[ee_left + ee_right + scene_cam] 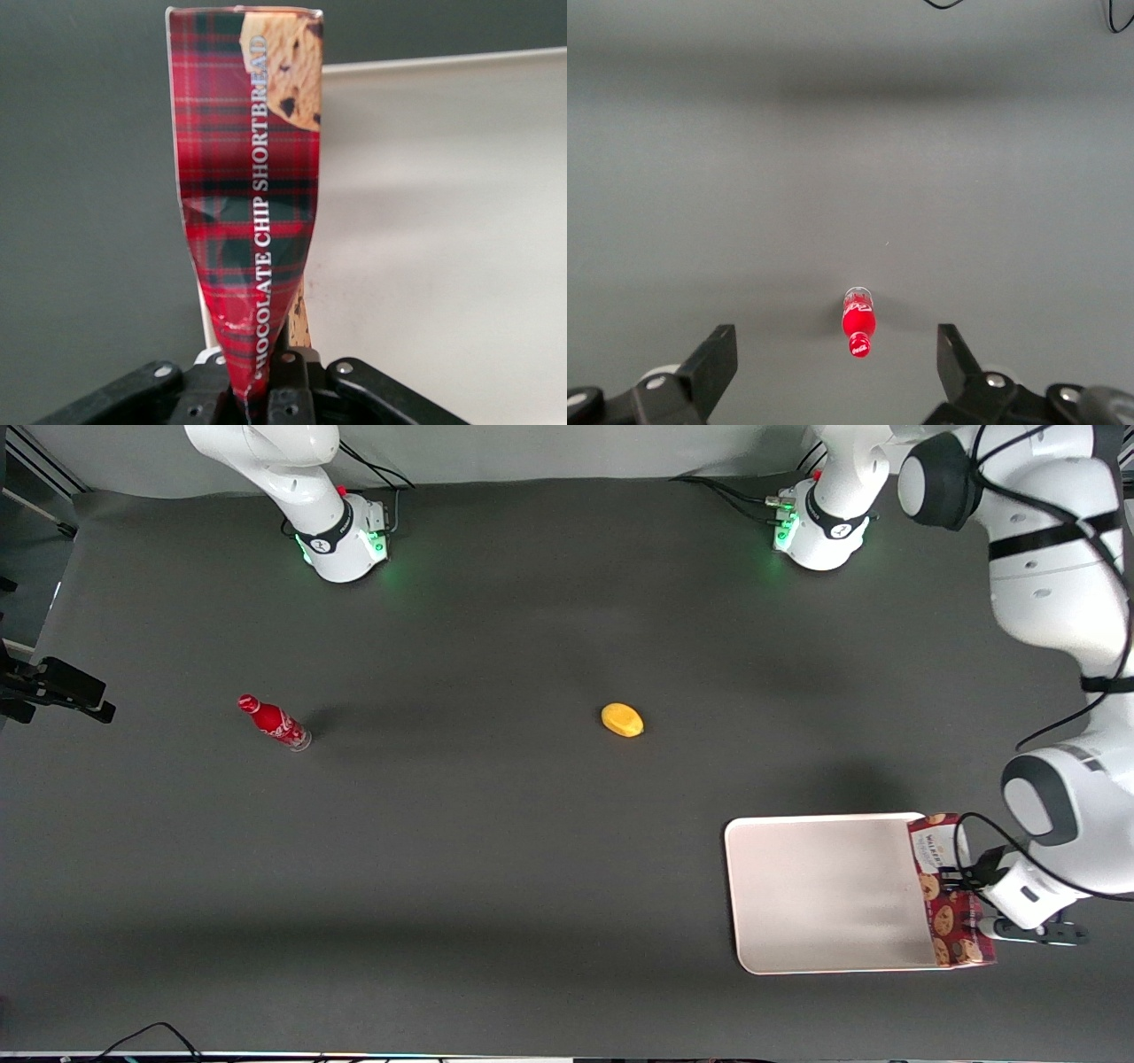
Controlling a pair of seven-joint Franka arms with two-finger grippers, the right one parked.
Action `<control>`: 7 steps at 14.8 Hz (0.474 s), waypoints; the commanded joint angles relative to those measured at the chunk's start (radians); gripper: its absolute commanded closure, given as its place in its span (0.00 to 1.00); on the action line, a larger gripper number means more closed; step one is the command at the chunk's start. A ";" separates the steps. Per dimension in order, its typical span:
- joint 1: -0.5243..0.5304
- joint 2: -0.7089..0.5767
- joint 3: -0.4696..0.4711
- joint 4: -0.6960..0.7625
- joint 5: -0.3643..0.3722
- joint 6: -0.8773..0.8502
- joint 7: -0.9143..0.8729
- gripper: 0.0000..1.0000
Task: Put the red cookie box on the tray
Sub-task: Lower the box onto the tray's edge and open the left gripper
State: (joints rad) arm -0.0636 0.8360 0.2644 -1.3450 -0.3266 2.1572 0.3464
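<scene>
Clamped at one end by the end effector [261, 390], the red cookie box [951, 895] is held over the tray [824, 895] edge nearest the working arm, its cardboard crushed inward by the grip, presumably for carrying.
</scene>
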 commanded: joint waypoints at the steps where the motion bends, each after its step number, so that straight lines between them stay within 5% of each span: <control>1: -0.005 0.052 0.006 0.056 -0.012 -0.017 -0.079 1.00; 7: -0.007 0.052 0.007 0.049 -0.008 0.010 -0.079 1.00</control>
State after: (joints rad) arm -0.0641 0.8786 0.2628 -1.3140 -0.3289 2.1527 0.2857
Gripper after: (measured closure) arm 0.899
